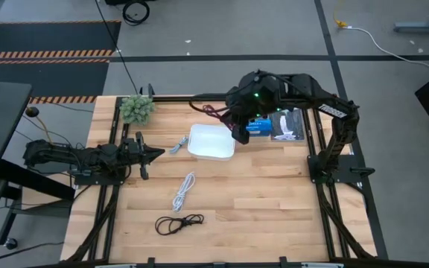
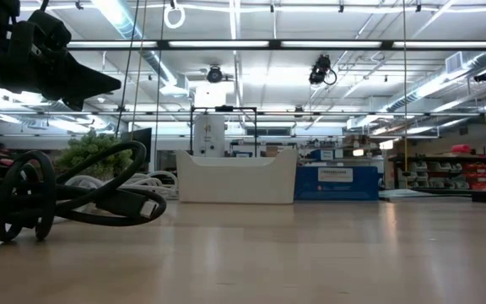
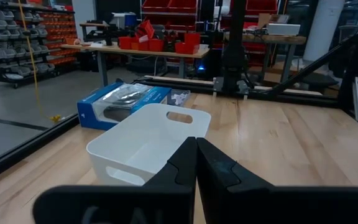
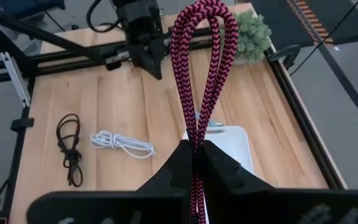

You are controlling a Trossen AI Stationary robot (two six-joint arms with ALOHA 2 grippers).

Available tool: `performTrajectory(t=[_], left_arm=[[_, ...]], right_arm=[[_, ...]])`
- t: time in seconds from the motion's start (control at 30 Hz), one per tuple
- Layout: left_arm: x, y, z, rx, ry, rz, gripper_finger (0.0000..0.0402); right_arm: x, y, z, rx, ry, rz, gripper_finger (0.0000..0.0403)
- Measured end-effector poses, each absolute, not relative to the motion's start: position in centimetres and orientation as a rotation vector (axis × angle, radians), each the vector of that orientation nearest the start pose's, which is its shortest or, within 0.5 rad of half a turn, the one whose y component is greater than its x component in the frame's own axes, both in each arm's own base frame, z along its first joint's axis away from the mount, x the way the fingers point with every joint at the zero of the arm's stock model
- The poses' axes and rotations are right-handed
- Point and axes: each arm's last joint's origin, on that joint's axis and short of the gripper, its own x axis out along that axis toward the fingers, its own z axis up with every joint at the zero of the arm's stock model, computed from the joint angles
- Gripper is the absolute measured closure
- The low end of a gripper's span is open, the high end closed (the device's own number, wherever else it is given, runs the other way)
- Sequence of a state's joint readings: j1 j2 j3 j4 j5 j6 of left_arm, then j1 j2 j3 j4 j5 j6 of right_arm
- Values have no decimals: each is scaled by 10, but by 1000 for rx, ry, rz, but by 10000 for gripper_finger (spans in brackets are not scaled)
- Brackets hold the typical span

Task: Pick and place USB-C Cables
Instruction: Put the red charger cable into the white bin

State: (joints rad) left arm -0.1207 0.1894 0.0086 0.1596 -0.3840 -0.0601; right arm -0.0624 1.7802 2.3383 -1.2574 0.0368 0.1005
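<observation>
My right gripper [image 1: 238, 131] hovers over the right end of the white tray [image 1: 207, 149], shut on the dark red cable [image 4: 202, 56]. In the high view that cable [image 1: 213, 112] shows beside the gripper. The grey cable [image 1: 177, 145] lies just left of the tray. Nearer me on the table are the white cable [image 1: 183, 192] and the black cable [image 1: 179, 222], which fills the low view's left foreground [image 2: 57, 198]. My left gripper [image 1: 155, 154] waits shut, low over the table, left of the tray. My right gripper pinches the dark red cable between its two fingers near the bottom of a folded loop [image 4: 196, 134], with two strands side by side. The fingers slant down from the table's right. The loop [image 4: 204, 15] sticks out past the fingertips, lifted clear above the tray.
A green plant [image 1: 137, 109] stands at the far left corner. A blue box [image 1: 259, 124] and a clear package [image 1: 289, 125] lie right of the tray, under the right arm. Bare wood stretches across the near right part of the table [image 1: 274, 208].
</observation>
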Motion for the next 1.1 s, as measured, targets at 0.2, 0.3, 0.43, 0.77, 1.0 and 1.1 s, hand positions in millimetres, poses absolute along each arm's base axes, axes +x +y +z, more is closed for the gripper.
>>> performTrajectory(t=[0.2, 0.3, 0.43, 0.77, 1.0, 1.1], left_arm=[[108, -2, 166, -54, 12, 264, 388], [108, -2, 166, -55, 12, 264, 388], [108, -2, 166, -54, 12, 264, 388], [108, -2, 166, -54, 12, 264, 388], [108, -2, 166, -55, 12, 264, 388], [108, -2, 166, -54, 12, 264, 388]], right_arm=[[330, -22, 486, 60, 616, -114, 383], [331, -24, 489, 38, 583, -132, 383], [331, -28, 489, 9, 583, -141, 383], [330, -37, 489, -168, 600, -218, 375], [343, -37, 482, -223, 558, -169, 375], [353, -38, 471, -248, 559, -156, 375]])
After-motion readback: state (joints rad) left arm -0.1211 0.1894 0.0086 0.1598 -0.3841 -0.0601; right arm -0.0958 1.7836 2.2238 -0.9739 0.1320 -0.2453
